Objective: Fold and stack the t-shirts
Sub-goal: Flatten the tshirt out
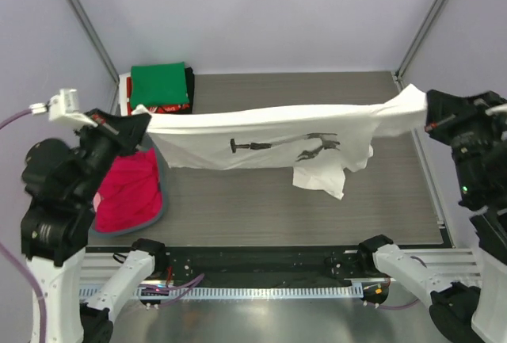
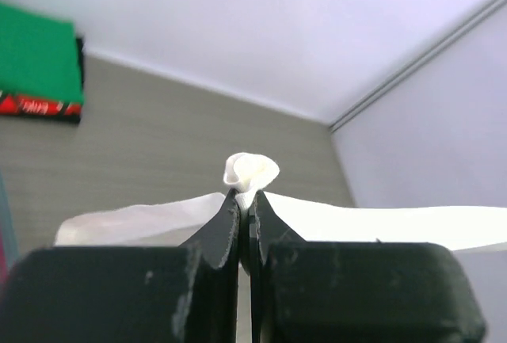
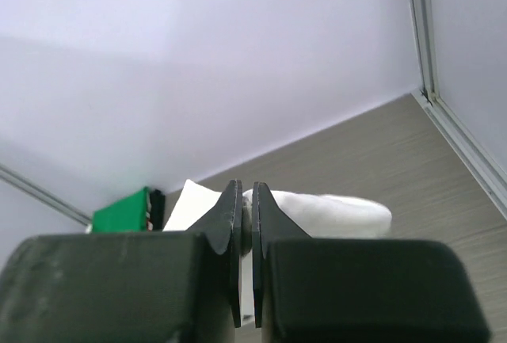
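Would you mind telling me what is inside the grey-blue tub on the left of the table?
A crumpled red-pink t-shirt fills the tub. Anything beneath it is covered, and the left arm hides the tub's left side.

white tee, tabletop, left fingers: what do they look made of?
The white tee: thin soft knit cloth, matte; it sags between the two grips and bunches at the pinch. The tabletop: probably grey wood-grain laminate or vinyl, fine parallel streaks, low sheen. The left fingers: black, matte, likely hard plastic; faint scuffs, crisp moulded edges.
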`<state>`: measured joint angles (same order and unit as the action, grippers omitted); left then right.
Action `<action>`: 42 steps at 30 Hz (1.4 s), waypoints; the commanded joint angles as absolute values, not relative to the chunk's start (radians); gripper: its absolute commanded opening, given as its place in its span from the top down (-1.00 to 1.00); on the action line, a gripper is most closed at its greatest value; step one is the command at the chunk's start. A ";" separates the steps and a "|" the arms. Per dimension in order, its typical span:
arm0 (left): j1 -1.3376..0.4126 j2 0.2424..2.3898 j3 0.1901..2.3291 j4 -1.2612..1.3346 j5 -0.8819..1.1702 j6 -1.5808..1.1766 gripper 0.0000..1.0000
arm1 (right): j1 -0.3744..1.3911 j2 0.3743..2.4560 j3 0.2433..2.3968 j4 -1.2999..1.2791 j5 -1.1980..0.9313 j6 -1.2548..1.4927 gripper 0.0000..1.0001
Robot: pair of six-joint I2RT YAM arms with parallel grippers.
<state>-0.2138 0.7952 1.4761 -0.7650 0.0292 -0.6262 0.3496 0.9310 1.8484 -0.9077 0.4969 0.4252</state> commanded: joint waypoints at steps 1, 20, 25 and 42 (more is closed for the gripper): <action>-0.212 0.721 1.557 -0.655 0.026 -0.644 1.00 | 0.345 0.859 1.886 -0.862 0.514 0.431 0.97; -0.135 1.328 1.597 -0.624 -0.191 -0.718 0.60 | 0.236 1.793 2.263 -0.805 0.663 0.150 0.10; -0.071 1.549 1.565 -0.756 -0.106 -0.752 -0.58 | 0.183 2.021 2.333 -0.856 0.595 0.163 -0.99; -0.239 1.364 1.098 -0.661 -0.081 -0.759 -0.54 | 0.176 1.689 1.405 -0.683 0.166 0.417 -1.00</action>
